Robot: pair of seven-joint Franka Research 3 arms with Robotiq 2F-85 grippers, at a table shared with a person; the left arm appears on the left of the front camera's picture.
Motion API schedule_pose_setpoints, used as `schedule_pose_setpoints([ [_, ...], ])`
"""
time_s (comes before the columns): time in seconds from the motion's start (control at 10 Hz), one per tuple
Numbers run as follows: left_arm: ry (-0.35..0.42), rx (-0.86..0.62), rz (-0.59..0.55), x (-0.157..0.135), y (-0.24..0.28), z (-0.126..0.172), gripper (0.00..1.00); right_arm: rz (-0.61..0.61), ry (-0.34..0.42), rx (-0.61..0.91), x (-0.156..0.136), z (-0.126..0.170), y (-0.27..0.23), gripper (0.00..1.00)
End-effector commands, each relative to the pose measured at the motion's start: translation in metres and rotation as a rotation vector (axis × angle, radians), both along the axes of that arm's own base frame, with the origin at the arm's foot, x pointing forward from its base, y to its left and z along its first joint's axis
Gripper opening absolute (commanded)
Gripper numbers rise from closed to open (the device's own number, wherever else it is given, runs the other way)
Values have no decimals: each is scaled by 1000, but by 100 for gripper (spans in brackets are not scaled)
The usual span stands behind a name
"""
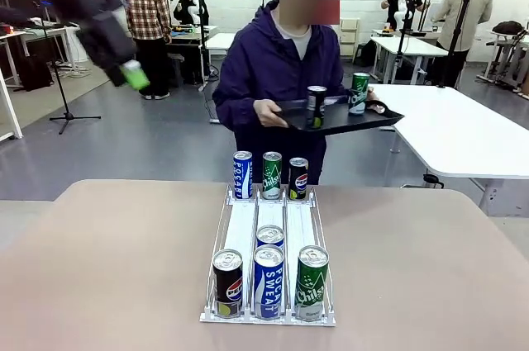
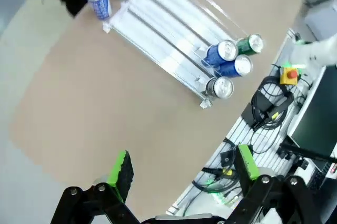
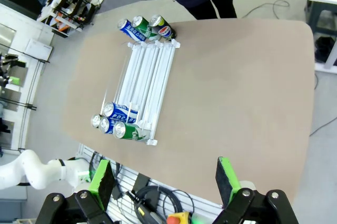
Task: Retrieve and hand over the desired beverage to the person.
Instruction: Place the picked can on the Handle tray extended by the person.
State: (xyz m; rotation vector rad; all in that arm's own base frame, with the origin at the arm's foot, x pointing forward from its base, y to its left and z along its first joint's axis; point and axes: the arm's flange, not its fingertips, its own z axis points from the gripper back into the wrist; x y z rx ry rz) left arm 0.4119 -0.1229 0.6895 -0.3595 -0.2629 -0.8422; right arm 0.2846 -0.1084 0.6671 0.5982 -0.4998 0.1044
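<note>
Both sets of fingers open, empty, high above the table [image 3: 253, 76]. Left gripper [image 2: 181, 174]: rack [image 2: 168, 45] lies toward 12 o'clock, well apart, front cans [image 2: 229, 60] at about 1 o'clock. Right gripper [image 3: 163, 182]: rack's long axis runs 12 to 6, front cans at 11 o'clock. Cans stand upright. Neither arm clearly nearer. Which beverage is wanted: cannot tell. The person [image 1: 277, 70] stands at the table's far edge holding a tray [image 1: 339, 116].
</note>
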Motion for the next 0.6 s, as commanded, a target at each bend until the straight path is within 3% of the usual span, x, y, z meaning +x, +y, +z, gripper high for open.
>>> schedule_pose_setpoints([
  [0.0, -73, -103, -25, -21, 57, -4, 100, 2, 0, -4, 1, 1, 0, 100],
  [0.2, -133, -184, 30, -40, 102, -10, 100, 2, 0, -4, 1, 1, 0, 100],
  [0.4, -145, -223, 80, -63, 130, -21, 100, 2, 0, -4, 1, 1, 0, 100],
  [0.5, -200, -233, 126, -78, 137, -27, 100, 2, 0, -4, 1, 1, 0, 100],
])
